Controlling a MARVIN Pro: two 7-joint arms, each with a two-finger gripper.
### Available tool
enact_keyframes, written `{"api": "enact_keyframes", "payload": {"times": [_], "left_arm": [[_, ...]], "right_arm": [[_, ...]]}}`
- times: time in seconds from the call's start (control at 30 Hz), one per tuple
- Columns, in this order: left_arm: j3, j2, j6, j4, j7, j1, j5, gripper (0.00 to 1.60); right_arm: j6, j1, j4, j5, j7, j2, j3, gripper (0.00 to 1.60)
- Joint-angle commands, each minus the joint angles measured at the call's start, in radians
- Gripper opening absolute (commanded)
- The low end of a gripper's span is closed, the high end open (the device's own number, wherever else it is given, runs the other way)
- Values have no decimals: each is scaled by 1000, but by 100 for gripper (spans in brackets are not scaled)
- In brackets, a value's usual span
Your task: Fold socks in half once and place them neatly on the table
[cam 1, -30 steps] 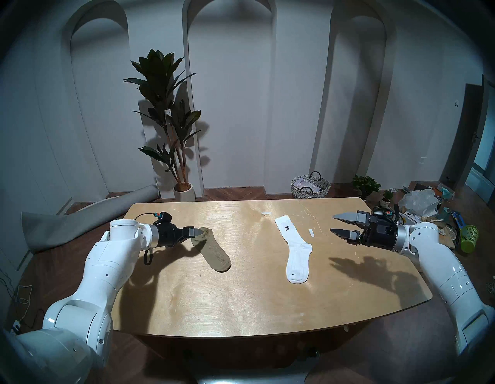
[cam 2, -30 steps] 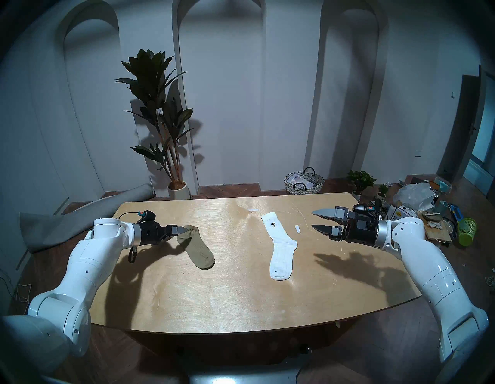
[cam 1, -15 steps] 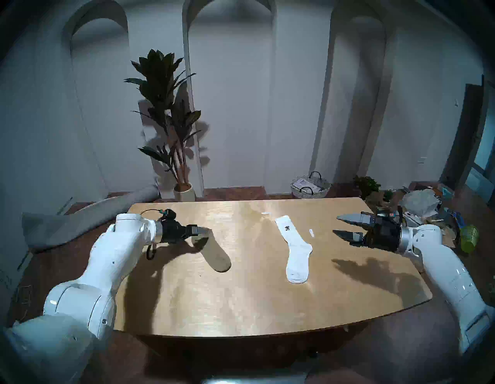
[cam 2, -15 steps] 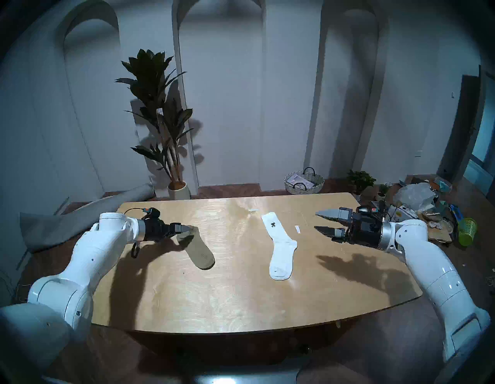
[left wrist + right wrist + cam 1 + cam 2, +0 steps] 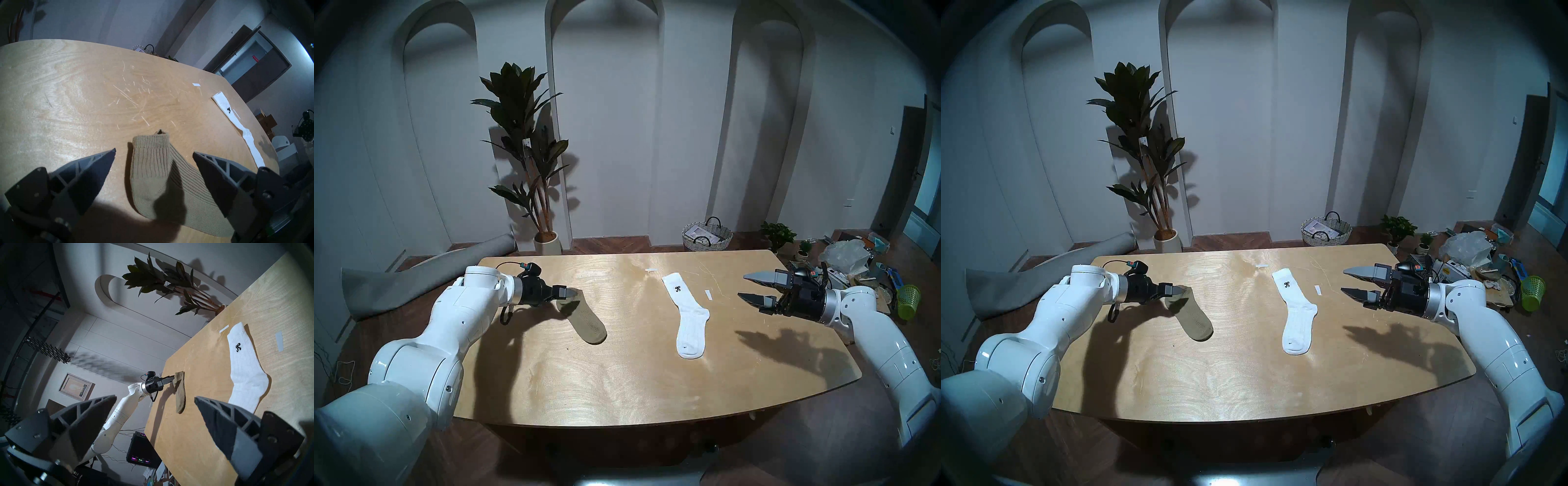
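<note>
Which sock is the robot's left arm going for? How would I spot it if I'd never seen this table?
Find the big wooden table, then look at its left side, where the left end effector hangs open over a sock's cuff. That is the brown sock: short, ribbed and olive-brown. The other sock, the white sock, is longer and has a small black mark near its cuff.

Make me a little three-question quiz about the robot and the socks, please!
1. True or false: the white crew sock is already folded in half.
2. Which sock does the left gripper hover over? A) white crew sock B) olive-brown ankle sock
3. Fill in: two small white paper strips lie on the ____.

Key: 1. False, it lies flat at full length. 2. B, jaws open on either side of its cuff. 3. Wooden table.
</note>
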Motion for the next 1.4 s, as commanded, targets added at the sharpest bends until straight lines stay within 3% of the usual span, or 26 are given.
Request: {"api": "enact_keyframes", "payload": {"times": [0.0,0.07,0.2,0.3,0.43,0.63,0.77,0.8,0.87,1.37], "left_arm": [[40,-11,-47,54,-44,-38,26,140],[48,-13,-60,69,-55,-47,32,117],[65,-18,-82,102,-78,-67,42,114],[78,-22,-100,122,-97,-78,51,103],[94,-30,-119,146,-120,-91,60,111],[115,-45,-155,185,-138,-104,74,110],[127,-50,-181,210,-145,-120,83,60],[128,-50,-185,214,-145,-124,85,33],[126,-50,-193,227,-144,-134,85,0],[133,-59,-236,276,-137,-224,103,0]], "right_arm": [[-1,-5,-24,33,71,19,14,160],[-1,-9,-27,39,72,22,14,160],[-1,-16,-31,49,73,27,15,160],[-1,-21,-32,56,75,30,14,160],[-1,-26,-32,64,78,33,12,160],[-1,-33,-33,73,77,41,11,160],[-1,-39,-29,81,81,50,12,160],[-1,-40,-29,82,82,51,13,160],[-1,-41,-29,86,83,54,13,160],[-1,-45,-29,106,76,66,2,160]]}}
